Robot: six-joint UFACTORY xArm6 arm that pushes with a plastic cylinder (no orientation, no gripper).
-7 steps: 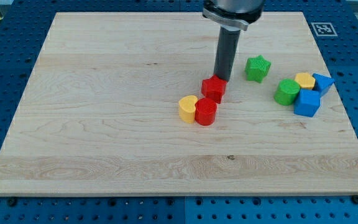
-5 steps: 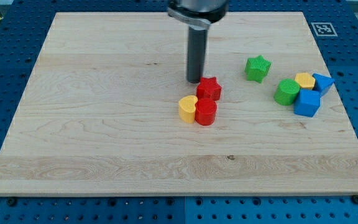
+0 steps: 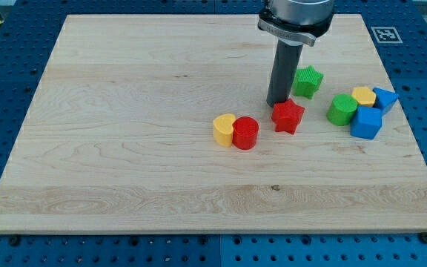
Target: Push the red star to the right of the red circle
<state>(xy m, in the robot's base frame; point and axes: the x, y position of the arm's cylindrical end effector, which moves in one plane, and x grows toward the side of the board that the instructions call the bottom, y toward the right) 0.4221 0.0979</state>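
My tip (image 3: 278, 103) stands on the counter (image 3: 124, 148), touching the red star (image 3: 288, 116) at its 11 o'clock side. The red star lies at 2 o'clock from the red circle (image 3: 245, 133), apart from it. The arm carries no pincer. A yellow block (image 3: 224, 128) touches the circle at 9 o'clock.

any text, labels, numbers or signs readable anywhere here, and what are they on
No readable words, brand names or numbers anywhere in the camera view.
Only sign: a black-and-white square fiducial marker at the top right corner of the light wooden board; it is a pattern, not text.
The coloured blocks, such as the red star block and the red round block, carry no markings.
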